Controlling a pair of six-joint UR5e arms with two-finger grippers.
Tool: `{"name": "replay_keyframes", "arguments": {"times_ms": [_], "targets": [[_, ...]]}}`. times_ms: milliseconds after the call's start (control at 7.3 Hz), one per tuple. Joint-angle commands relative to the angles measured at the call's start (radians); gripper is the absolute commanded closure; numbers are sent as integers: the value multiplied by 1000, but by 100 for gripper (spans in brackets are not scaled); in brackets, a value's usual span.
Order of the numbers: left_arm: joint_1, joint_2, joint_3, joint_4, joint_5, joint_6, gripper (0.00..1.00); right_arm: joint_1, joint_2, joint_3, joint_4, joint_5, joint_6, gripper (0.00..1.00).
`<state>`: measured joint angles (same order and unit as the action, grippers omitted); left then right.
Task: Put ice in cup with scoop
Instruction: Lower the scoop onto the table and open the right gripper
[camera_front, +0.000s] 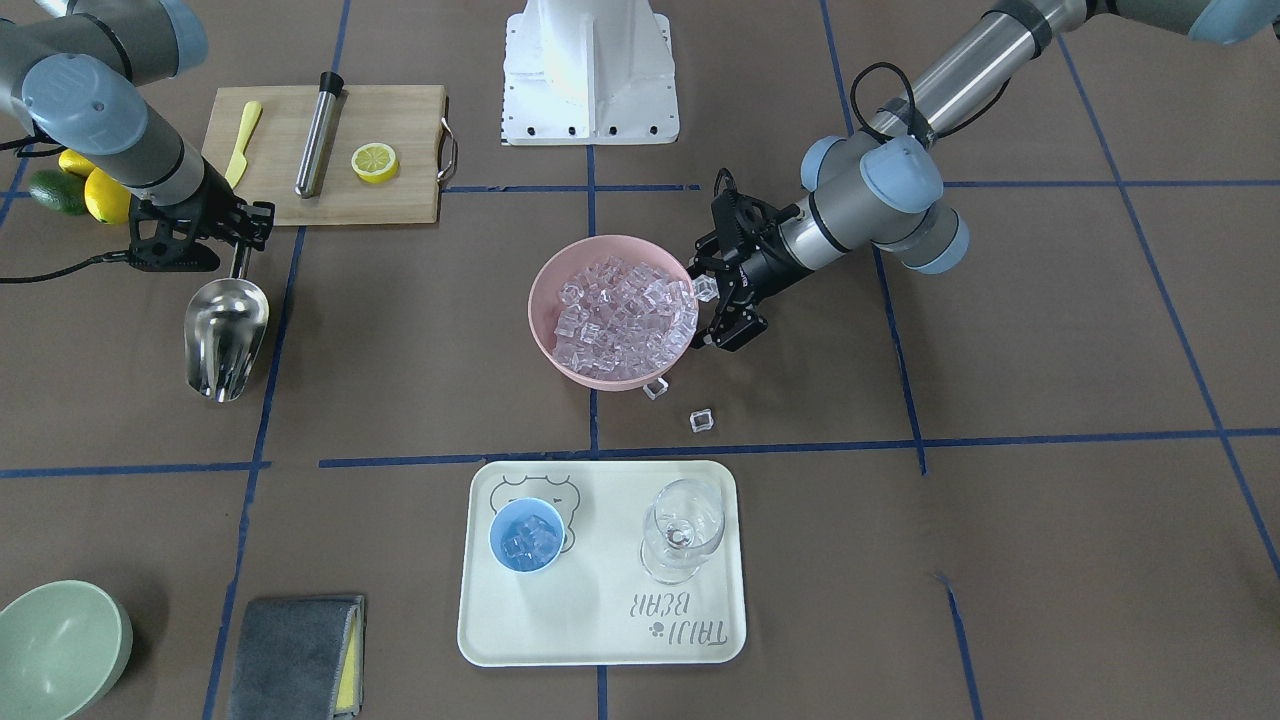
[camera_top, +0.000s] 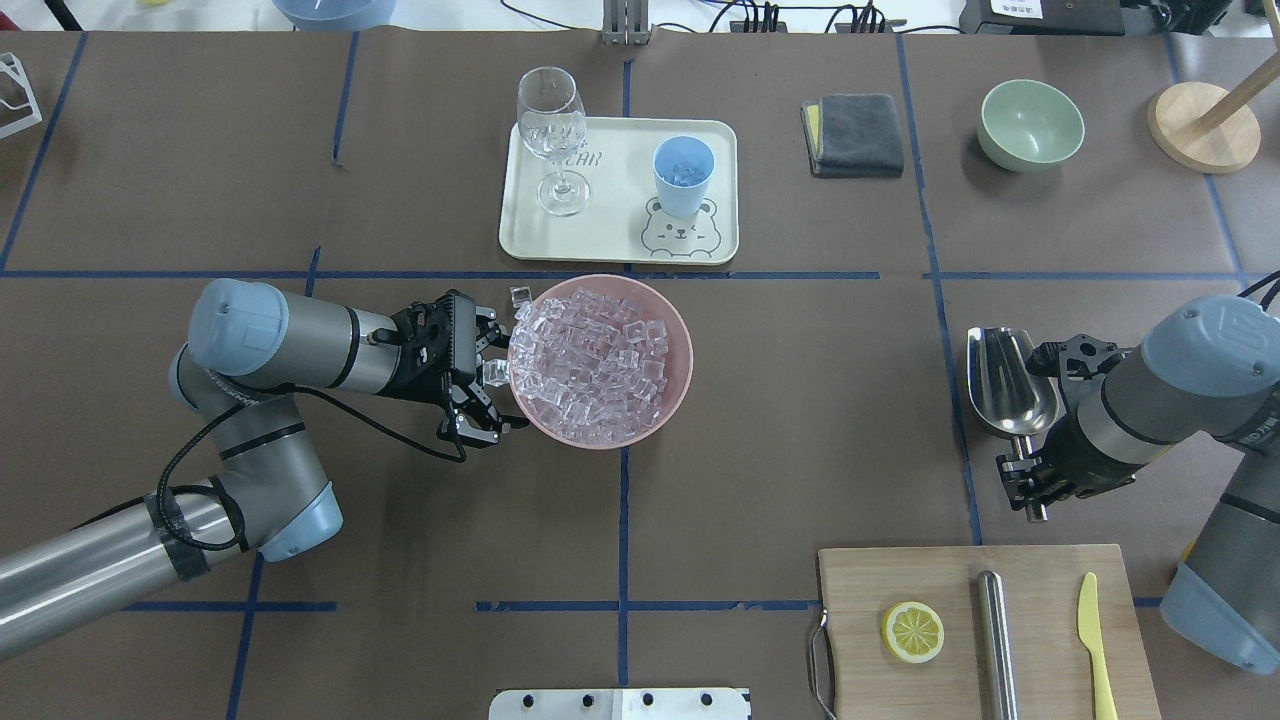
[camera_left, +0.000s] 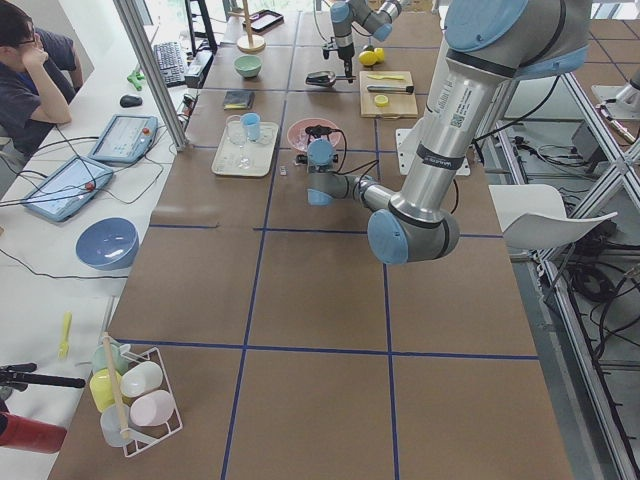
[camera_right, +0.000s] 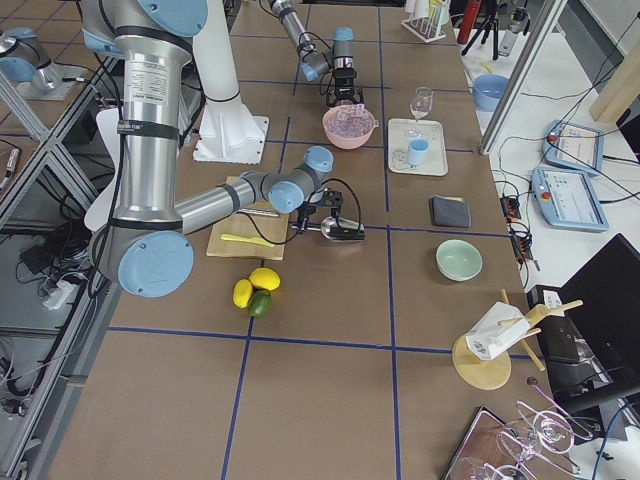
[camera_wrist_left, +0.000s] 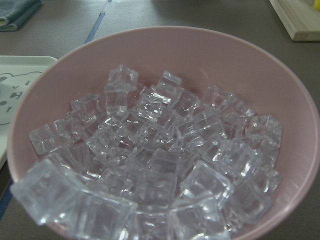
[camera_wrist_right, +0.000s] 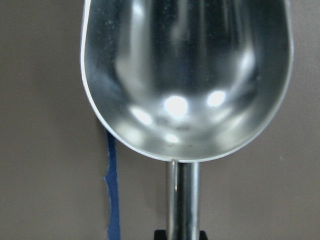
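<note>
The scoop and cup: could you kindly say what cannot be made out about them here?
- Right gripper on the scoop handle: fingers hidden beneath the wrist overhead; the right wrist view cuts them off.
- Ice in the cup: cubes too small to count in any view.

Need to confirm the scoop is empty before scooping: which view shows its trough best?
Right wrist-mounted: the scoop fills the frame, trough bare. Front-facing and overhead show it whole but small, handle in the right gripper; side views show only a speck.
</note>
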<state>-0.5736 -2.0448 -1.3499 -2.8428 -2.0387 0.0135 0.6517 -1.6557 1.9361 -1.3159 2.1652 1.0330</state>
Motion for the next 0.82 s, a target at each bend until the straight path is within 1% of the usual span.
{"name": "replay_keyframes", "arguments": {"times_ms": [0, 411, 548, 685], "targets": [[1, -2, 0, 0, 0, -1, 0, -1, 5, 1, 0, -8, 2, 0], [0, 0, -2, -1, 0, -1, 0, 15, 7, 46, 1, -33, -1, 0], [0, 0, -2, -1, 0, -1, 0, 44, 4, 82, 0, -94, -5, 0], [0, 0, -2, -1, 0, -1, 0, 111, 5, 87, -3, -100, -22, 0]]}}
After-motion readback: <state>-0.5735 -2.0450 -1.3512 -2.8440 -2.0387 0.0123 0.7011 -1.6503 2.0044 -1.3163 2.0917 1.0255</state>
